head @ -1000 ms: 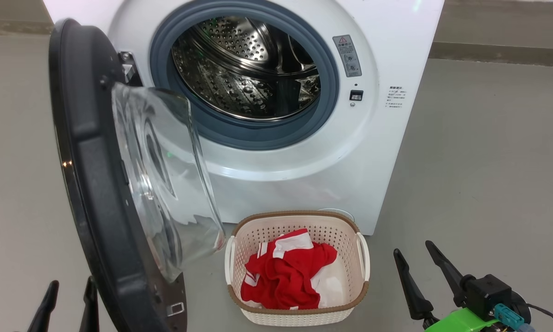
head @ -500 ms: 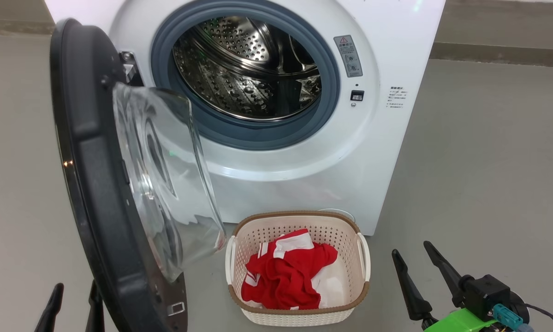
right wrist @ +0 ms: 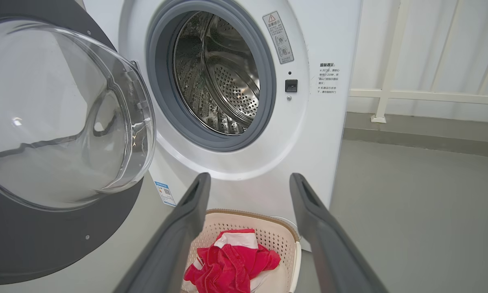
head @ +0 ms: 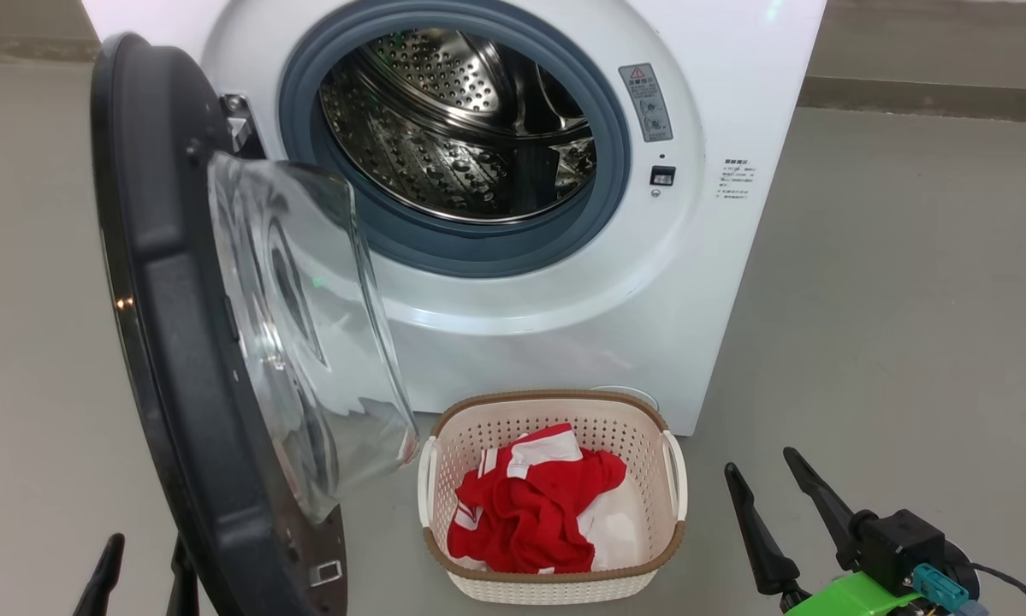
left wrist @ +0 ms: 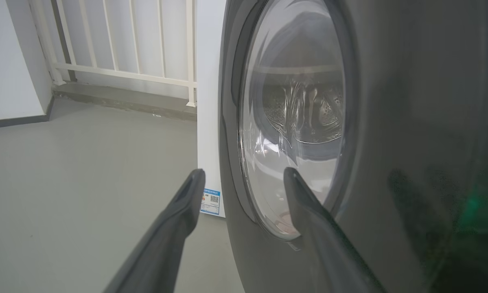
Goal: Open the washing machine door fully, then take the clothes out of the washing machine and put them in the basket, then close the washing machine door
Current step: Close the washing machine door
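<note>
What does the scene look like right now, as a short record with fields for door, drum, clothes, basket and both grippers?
washing machine door: swung open to the left of the washing machine, not yet closed
drum: no clothes in the part that shows
clothes: red and white, piled in the basket
basket: on the floor in front of the machine
left gripper: open, holding nothing, low at the door's outer side
right gripper: open, holding nothing, right of the basket

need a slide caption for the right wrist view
Open right tool frames the basket holding red clothes, in front of the washing machine, door swung open
</note>
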{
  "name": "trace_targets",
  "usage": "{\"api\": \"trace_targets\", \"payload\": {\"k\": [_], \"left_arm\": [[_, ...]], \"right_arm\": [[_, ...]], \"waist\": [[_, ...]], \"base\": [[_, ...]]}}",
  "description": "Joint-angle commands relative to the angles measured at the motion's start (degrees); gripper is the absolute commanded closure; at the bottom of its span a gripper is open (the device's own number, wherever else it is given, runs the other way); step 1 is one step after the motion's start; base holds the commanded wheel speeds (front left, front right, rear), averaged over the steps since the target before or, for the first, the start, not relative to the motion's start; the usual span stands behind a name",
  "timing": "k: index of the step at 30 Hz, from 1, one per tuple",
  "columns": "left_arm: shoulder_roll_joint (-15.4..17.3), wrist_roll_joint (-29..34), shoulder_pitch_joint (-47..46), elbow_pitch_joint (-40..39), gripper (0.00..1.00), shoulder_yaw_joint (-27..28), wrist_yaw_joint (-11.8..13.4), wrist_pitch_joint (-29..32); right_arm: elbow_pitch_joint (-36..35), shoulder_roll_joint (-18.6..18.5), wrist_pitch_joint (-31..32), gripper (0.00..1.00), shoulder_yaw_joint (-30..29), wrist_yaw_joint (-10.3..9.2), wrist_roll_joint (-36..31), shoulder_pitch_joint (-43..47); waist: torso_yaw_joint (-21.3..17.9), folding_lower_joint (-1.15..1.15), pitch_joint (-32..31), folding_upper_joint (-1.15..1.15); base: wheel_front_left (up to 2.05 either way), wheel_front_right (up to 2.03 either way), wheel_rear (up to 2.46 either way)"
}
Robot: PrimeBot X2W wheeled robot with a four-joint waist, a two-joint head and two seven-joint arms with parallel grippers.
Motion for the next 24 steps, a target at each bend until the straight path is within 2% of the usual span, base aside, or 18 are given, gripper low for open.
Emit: {"api": "trace_targets", "payload": {"k": [1,5,6,7,11,14,17,21,24], "left_arm": [[0.8,0.6,-1.6,-1.0,0.0,1.8,-0.3,-0.7],[1.0,1.4,-1.6,-0.2,0.0,1.7,-0.3,-0.7],[1.1,1.5,-1.7,0.0,0.91,1.7,-0.3,-0.7],[1.0,1.4,-1.9,0.1,1.0,2.0,-0.3,-0.7],[0.5,-0.2,-3.3,-0.3,1.0,2.6,-0.3,-0.7],[1.3,-2.4,-4.5,0.4,1.0,2.6,-0.3,-0.4],[1.7,-10.2,-7.7,-1.7,1.0,4.5,-0.3,4.3],[0.4,-22.1,-10.8,-6.4,1.0,8.2,0.0,13.1],[-1.5,-33.7,-13.2,-9.8,1.0,11.5,3.1,21.3]], "right_arm": [[-1.3,-0.3,-0.4,0.0,1.3,0.35,0.7,-2.4],[-1.3,-0.3,-0.4,0.0,1.3,0.35,0.6,-2.4],[-1.3,-0.3,-0.4,0.0,1.3,0.35,0.6,-2.4],[-1.3,-0.3,-0.4,0.0,1.2,0.35,0.6,-2.3],[-1.4,-0.3,-0.4,0.0,1.1,0.35,0.4,-2.0],[-1.3,-0.3,-0.4,0.0,1.1,0.35,0.5,-1.8],[-1.2,-0.3,-0.4,0.0,1.1,0.35,0.7,-1.7],[-1.2,-0.3,-0.4,0.0,0.9,0.35,0.9,-1.6],[-1.2,-0.3,-0.4,0.0,0.8,0.35,1.0,-1.4]], "waist": [[0.0,0.0,0.0,0.0],[-0.1,0.0,0.1,0.0],[-0.1,0.0,0.0,0.0],[-0.1,0.0,0.0,0.0],[0.2,0.0,-0.2,0.0],[0.4,0.0,-0.5,0.0],[0.6,0.0,-0.8,0.0],[0.6,0.0,-0.9,0.0],[0.6,0.0,-1.0,0.0]], "base": [[0.0,0.0,0.0],[0.0,0.0,0.0],[0.0,0.0,0.0],[0.0,0.0,0.0],[0.0,0.0,0.0],[0.0,0.0,0.0],[0.0,0.0,0.0],[0.0,0.0,0.0],[0.0,0.0,0.0]]}}
